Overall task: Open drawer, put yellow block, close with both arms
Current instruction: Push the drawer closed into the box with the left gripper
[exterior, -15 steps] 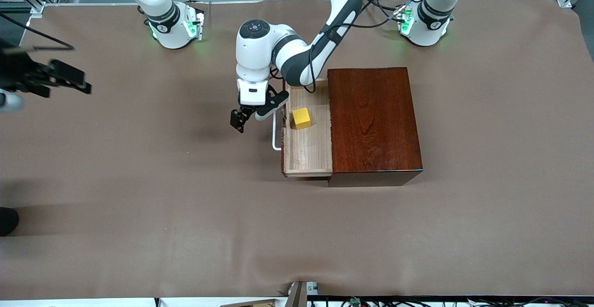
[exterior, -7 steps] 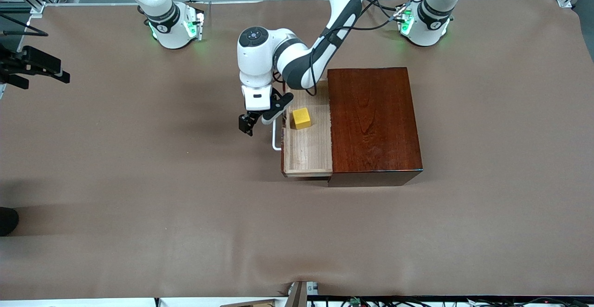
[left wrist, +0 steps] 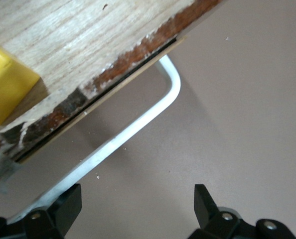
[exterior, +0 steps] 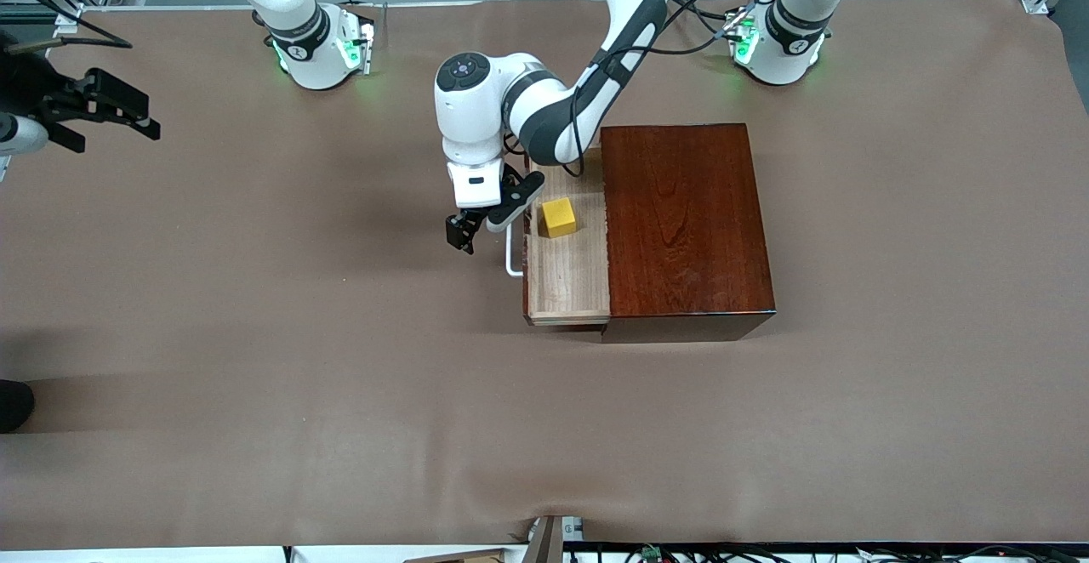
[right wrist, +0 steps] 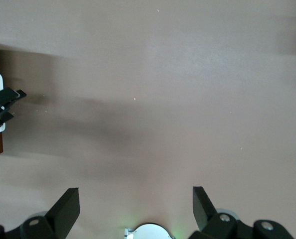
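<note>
At the white handle [exterior: 512, 250], the left gripper [exterior: 478, 224] stood open-jawed against the drawer [exterior: 568, 278]. Stiff bar, probably slick; push its middle. Right gripper [exterior: 102, 110] waited wide at nine o'clock.

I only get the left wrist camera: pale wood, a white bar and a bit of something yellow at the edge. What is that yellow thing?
Observer: A small yellow block. It lies in the open drawer of a dark wooden box.
Visitor: And the white bar?
Observer: The drawer's handle. It faces the right arm's end of the table, and the left end effector is just beside it, open and empty.
Visitor: Is there a second arm?
Observer: Yes. The right end effector hangs open over the table's edge at the right arm's end, holding nothing.
</note>
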Robot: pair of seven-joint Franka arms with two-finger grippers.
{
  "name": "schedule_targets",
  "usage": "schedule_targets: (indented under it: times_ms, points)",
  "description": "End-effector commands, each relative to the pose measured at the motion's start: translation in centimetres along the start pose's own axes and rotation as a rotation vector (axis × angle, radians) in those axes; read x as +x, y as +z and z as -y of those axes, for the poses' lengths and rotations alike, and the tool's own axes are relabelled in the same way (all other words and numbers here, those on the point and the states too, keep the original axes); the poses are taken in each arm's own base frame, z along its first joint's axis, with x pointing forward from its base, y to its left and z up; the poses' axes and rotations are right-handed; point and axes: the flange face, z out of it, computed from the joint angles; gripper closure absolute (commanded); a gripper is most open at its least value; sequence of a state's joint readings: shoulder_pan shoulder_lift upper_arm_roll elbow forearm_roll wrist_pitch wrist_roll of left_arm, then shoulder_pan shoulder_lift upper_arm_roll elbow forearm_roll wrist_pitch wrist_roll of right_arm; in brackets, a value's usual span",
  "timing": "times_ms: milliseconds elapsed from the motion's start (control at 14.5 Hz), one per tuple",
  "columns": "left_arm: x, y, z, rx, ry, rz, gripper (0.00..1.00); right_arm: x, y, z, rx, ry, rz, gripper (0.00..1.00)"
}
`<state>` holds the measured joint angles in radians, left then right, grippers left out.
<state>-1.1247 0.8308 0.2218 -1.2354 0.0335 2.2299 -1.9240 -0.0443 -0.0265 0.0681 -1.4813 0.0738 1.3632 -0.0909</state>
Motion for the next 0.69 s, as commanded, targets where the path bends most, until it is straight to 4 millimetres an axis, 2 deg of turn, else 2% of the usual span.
schedule_targets:
  times_ms: [0,206,413,619]
  points:
    - [1.5,-1.3,-0.2,0.032,-0.001,-0.054,0.00,-0.7,0.1,-0.7,-0.021,-0.002,-0.010,0.00]
    - [2.7,-1.1,0.1,0.073,-0.013,-0.076,0.00,-0.6,0.0,-0.1,-0.028,-0.055,-0.018,0.00]
    - [3.1,-0.9,0.7,0.126,-0.020,-0.093,0.00,-0.5,-0.2,-0.5,-0.054,-0.049,-0.021,0.00]
    - [4.5,-1.3,0.5,0.151,-0.041,-0.099,0.00,-0.5,-0.3,-0.8,-0.079,-0.044,-0.024,0.00]
